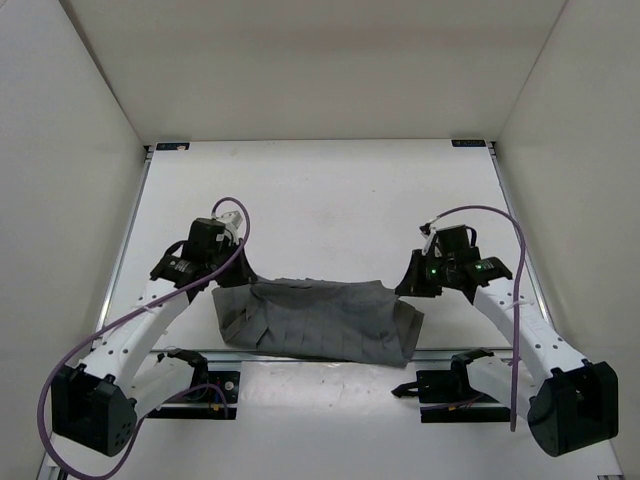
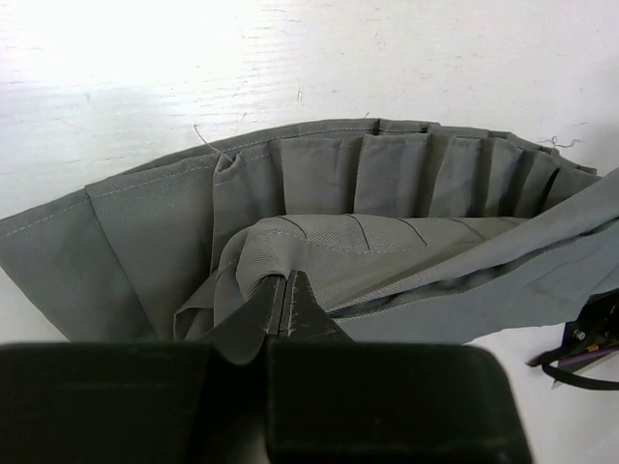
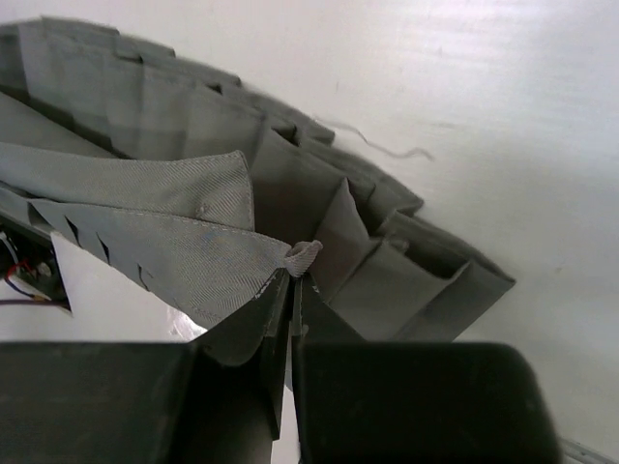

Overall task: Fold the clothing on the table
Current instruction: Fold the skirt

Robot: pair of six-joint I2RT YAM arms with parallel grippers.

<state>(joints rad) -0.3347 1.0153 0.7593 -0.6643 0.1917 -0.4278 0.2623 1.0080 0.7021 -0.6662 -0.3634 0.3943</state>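
Ideally, the left gripper (image 2: 286, 307) and right gripper (image 3: 293, 286), each clamped on an edge of the clothing (image 1: 315, 320) at lower centre, should travel evenly together.

The left gripper (image 2: 287, 290) pinches a fold of the grey pleated clothing (image 2: 387, 184) between closed fingers, that layer raised above the rest, which lies spread on the white table (image 2: 290, 58).

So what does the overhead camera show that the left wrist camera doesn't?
Only overhead: both arms, the right gripper at the right end of the clothing, and its whole outline near the front edge of the table. Only left wrist: the left gripper shut on a fold, with pleats and stitching up close. Both: grey clothing on the white table.
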